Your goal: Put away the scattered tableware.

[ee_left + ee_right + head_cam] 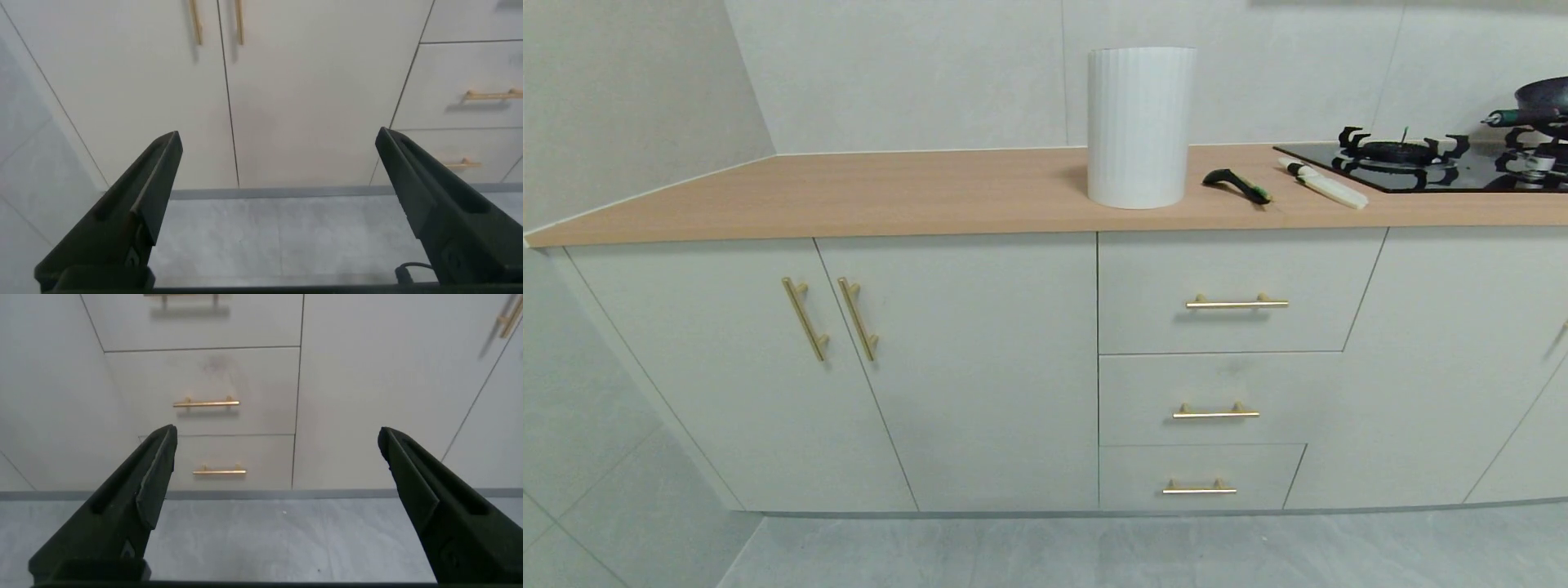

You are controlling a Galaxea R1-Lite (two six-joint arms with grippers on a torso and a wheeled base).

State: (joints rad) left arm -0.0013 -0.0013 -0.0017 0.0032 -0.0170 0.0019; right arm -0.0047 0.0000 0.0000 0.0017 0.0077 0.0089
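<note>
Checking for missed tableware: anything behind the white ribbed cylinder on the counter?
Around the white ribbed cylinder, wall tile and counter show. The counter strip directly behind it is covered.

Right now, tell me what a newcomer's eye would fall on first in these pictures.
The tall white ribbed cylinder stands out first, upright on the wooden countertop above the drawers. Just beside it, toward the black hob, lie a dark green-tipped utensil and a white utensil, apart from each other. The left gripper and right gripper are both open, pointing at the pale cabinet fronts with gold handles.
</note>
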